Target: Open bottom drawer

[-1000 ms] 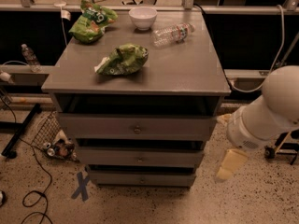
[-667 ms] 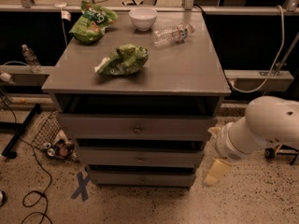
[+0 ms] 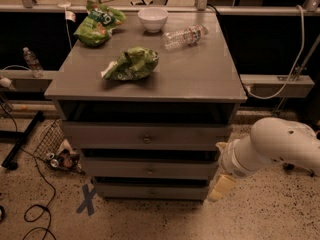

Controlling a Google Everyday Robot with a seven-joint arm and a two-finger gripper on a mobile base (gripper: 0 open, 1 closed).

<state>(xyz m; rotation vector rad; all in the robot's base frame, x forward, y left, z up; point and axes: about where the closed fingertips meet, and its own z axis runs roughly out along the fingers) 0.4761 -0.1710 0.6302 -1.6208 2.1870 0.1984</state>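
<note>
The grey cabinet (image 3: 150, 84) stands in the middle of the camera view with three drawers stacked at its front. The bottom drawer (image 3: 150, 191) is the lowest and slimmest, with a flat grey front and a small round knob (image 3: 152, 193) at its centre. A dark gap shows above its front. My gripper (image 3: 220, 187) hangs at the end of the white arm (image 3: 272, 146), just beside the right end of the bottom drawer, close to the cabinet's lower right corner and apart from the knob.
On the cabinet top lie two green chip bags (image 3: 132, 64) (image 3: 99, 21), a white bowl (image 3: 152, 19) and a plastic bottle (image 3: 185, 36). On the floor at the left are a wire basket (image 3: 55, 146), cables and a blue tape cross (image 3: 87, 200).
My arm has swung left and down, bringing the gripper from well right of the cabinet to its lower right corner. The drawers have not moved.
</note>
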